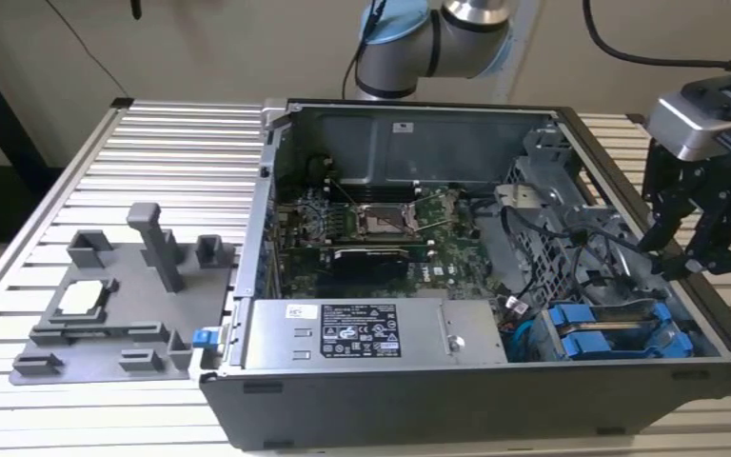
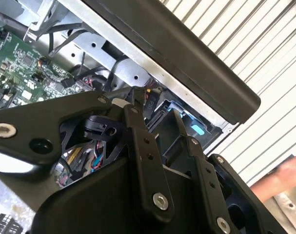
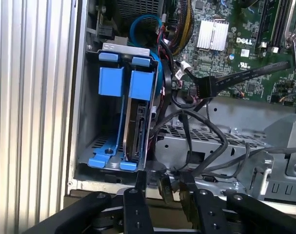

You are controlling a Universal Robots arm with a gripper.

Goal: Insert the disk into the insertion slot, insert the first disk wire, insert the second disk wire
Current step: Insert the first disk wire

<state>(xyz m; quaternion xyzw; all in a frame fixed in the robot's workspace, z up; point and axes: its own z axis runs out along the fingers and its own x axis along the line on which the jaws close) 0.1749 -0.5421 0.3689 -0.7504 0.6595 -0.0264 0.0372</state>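
Observation:
The disk (image 3: 137, 130) stands on edge in the insertion slot (image 3: 87, 146), the grey drive cage in the corner of the black computer case (image 1: 467, 400). Its bright blue carrier (image 3: 140, 85) sits beside another blue carrier (image 3: 111, 80); both appear in the exterior view (image 1: 613, 335) too. My gripper (image 1: 674, 259) hangs over the case's wall at the exterior view's right, above the cage, fingers apart. In the first wrist view the gripper (image 3: 162, 184) is just short of a bundle of loose black wires (image 3: 206, 141). Black fingers (image 2: 138, 146) cover the cage in the second wrist view.
A grey power-supply box (image 1: 365, 333) lies beside the cage, with the green motherboard (image 1: 365, 228) behind it. A grey fixture plate (image 1: 111, 305) rests on the slatted table (image 1: 87, 181) at the exterior view's left. Part of a person's hand (image 2: 279, 180) is at the table's side.

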